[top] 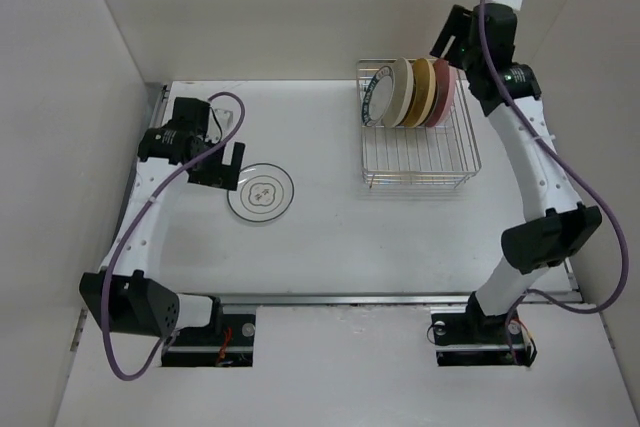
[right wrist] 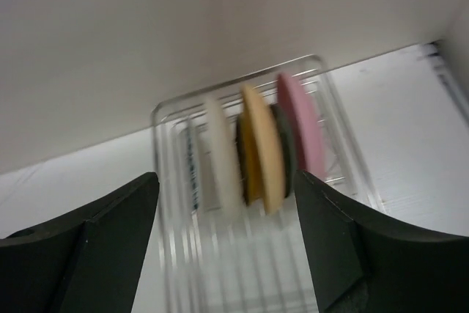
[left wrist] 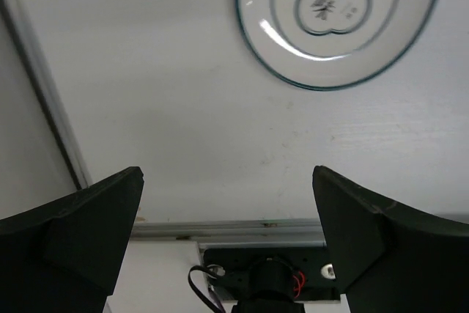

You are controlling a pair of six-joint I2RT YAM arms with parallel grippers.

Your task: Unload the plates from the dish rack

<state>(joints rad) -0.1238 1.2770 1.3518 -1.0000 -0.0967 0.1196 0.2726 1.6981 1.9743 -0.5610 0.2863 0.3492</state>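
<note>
The silver wire dish rack (top: 418, 152) stands at the back right with several plates upright on edge: a white teal-rimmed one (top: 375, 97), a cream one (top: 402, 93), a mustard one (top: 426, 93) and a pink one (top: 443, 93). In the right wrist view they show blurred, cream (right wrist: 223, 159), mustard (right wrist: 262, 150), pink (right wrist: 300, 131). My right gripper (top: 450, 39) is open and empty, high behind the rack's pink end. A white plate with dark ring (top: 261, 193) lies flat on the table, also in the left wrist view (left wrist: 338, 18). My left gripper (top: 226, 165) is open and empty, just left of it.
White walls close in the table on the left, back and right. A metal rail (top: 390, 297) runs along the table's front edge by the arm bases. The rack's front half (top: 418, 169) holds no plates.
</note>
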